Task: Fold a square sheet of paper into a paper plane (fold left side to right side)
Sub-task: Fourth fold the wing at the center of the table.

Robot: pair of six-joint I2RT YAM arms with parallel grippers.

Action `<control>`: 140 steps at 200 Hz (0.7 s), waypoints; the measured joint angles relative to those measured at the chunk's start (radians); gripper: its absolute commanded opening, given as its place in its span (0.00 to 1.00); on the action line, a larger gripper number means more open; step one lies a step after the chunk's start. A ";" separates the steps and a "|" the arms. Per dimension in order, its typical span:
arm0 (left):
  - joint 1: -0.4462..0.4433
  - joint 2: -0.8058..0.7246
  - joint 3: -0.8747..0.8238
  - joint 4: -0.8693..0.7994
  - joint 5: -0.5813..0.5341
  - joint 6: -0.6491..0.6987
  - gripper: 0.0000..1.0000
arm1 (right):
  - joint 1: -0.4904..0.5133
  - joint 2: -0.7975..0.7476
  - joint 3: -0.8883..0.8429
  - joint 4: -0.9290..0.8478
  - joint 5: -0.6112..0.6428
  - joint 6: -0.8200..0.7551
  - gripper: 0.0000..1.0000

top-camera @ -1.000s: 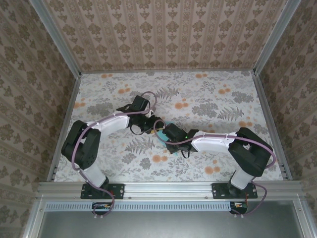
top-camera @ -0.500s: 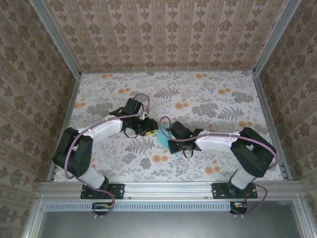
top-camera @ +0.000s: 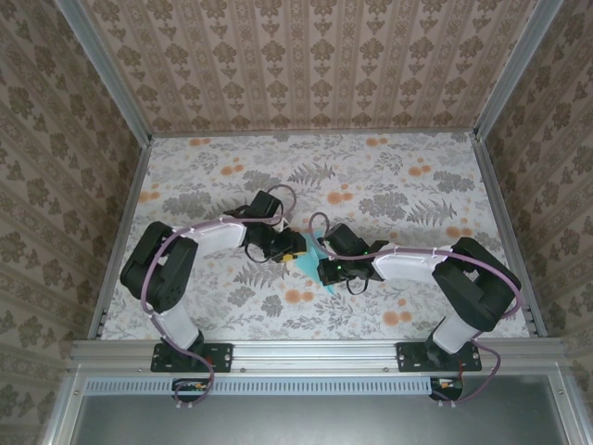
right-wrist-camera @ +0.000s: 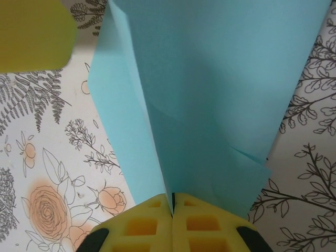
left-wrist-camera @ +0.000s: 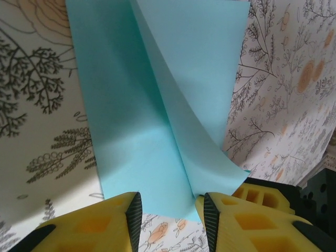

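Note:
The light blue square sheet of paper (top-camera: 311,257) lies mid-table between my two grippers, with one flap lifted off the floral tabletop. In the right wrist view my right gripper (right-wrist-camera: 172,203) is shut on the near edge of the paper (right-wrist-camera: 220,94), holding the raised flap upright along a crease. In the left wrist view my left gripper (left-wrist-camera: 170,218) stands open at the paper's near edge; the curled flap of the paper (left-wrist-camera: 157,105) brushes its right finger (left-wrist-camera: 212,218). From above, the left gripper (top-camera: 295,247) and right gripper (top-camera: 324,269) nearly meet over the sheet.
The floral tabletop (top-camera: 389,176) runs out to patterned walls at the back and both sides. A metal rail (top-camera: 315,350) with the arm bases borders the near edge. One yellow finger of the left gripper (right-wrist-camera: 31,31) shows at the top left of the right wrist view.
The left gripper has come down and slightly nearer, up to the sheet's edge. The right gripper has turned slightly, and more of the blue paper shows between them.

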 measured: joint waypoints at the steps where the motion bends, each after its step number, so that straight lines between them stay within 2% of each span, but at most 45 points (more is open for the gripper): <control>1: 0.000 0.001 0.000 0.000 0.000 0.000 0.41 | 0.000 0.000 0.000 0.000 0.000 0.000 0.03; 140: -0.018 0.124 0.072 0.028 0.014 -0.011 0.44 | -0.032 0.002 -0.005 0.026 -0.070 0.022 0.05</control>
